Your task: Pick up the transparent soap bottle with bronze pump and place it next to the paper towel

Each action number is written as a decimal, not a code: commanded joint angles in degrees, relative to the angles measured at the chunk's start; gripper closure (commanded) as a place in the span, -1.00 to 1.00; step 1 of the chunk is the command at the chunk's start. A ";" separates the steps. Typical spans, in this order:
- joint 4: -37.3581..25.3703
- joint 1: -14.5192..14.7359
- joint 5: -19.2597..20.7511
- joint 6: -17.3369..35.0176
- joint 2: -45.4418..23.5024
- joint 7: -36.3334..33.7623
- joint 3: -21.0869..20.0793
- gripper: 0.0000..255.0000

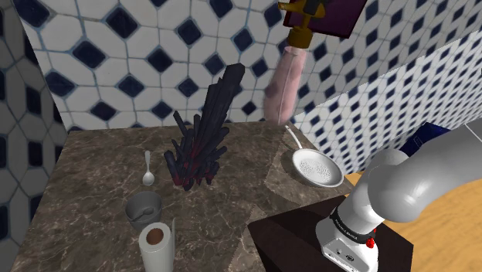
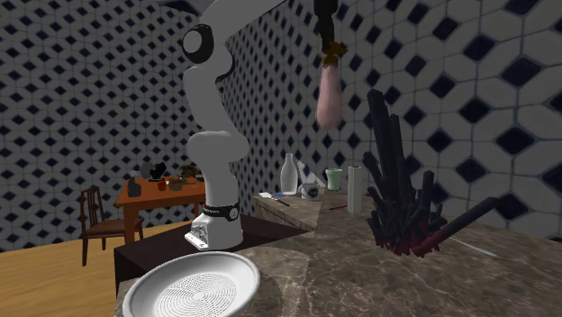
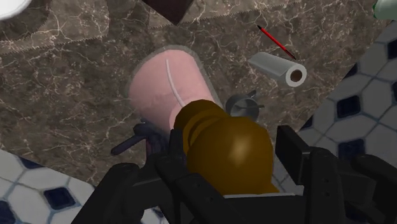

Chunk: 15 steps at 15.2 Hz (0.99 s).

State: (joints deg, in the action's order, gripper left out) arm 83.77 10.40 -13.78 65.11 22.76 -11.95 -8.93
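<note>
The soap bottle (image 1: 281, 86) has a pale pink see-through body and a bronze pump (image 1: 298, 25). It hangs high above the marble counter (image 1: 93, 181), tilted, in front of the tiled wall. My gripper (image 1: 307, 8) is shut on the pump from above. In the second exterior view the bottle (image 2: 330, 95) dangles under the gripper (image 2: 322, 13). In the wrist view the black fingers (image 3: 296, 156) clasp the pump (image 3: 222, 143), with the pink body (image 3: 168, 86) beyond it. The paper towel roll (image 1: 156, 247) stands at the counter's near edge, far below the bottle; it also shows as a roll (image 3: 277, 69) in the wrist view.
A tall cluster of dark spiky crystals (image 1: 205, 135) rises mid-counter. A spoon (image 1: 147, 170) and a grey cup (image 1: 144, 207) lie between it and the roll. A white perforated pan (image 1: 317, 166) sits by the counter's right edge. A red pencil (image 3: 275, 41) lies near the roll.
</note>
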 commanded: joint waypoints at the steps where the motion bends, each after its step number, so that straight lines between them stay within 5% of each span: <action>1: -0.52 0.70 -0.74 0.84 -0.57 -3.62 -2.72 1.00; 8: -5.48 2.98 -1.37 3.17 -5.41 -15.32 -12.09 1.00; 15: 5.33 3.17 -2.37 9.04 -0.53 -13.09 -11.28 1.00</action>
State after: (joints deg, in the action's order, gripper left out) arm 87.33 13.54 -16.00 73.16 21.43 -25.44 -20.36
